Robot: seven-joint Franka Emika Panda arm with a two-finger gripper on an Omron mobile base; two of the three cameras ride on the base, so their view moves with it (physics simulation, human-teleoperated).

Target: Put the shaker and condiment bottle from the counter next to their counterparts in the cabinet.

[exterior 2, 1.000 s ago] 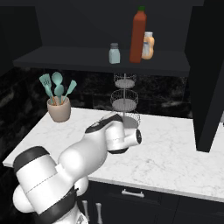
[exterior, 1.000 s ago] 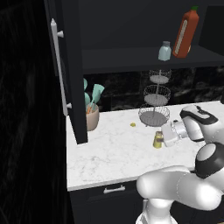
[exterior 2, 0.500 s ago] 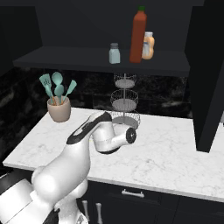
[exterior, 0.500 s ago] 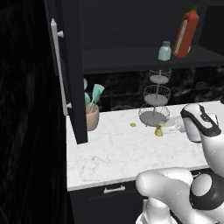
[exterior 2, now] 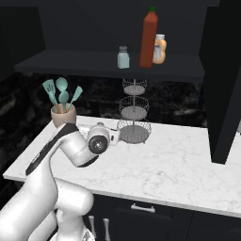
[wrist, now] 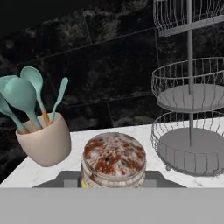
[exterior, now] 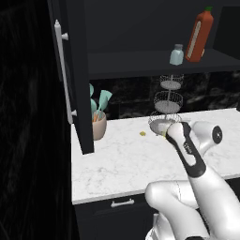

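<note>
My gripper is shut on the shaker, whose red-speckled white cap sits between the dark fingertips just above the counter. From the left base view a sliver of the yellow shaker shows at my gripper, close to the wire stand. The condiment bottle stands upright on the shelf of the cabinet. Of the counterparts, the orange bottle stands right beside it and the pale blue-grey shaker a little to its left.
A three-tier wire stand rises just right of the gripper. A beige cup of teal utensils stands to the left. The cabinet door hangs open at the left. A small yellow speck lies on the counter.
The arm has stretched forward and carried the shaker back across the counter, up to the foot of the wire stand. The things on the shelf have not moved.
</note>
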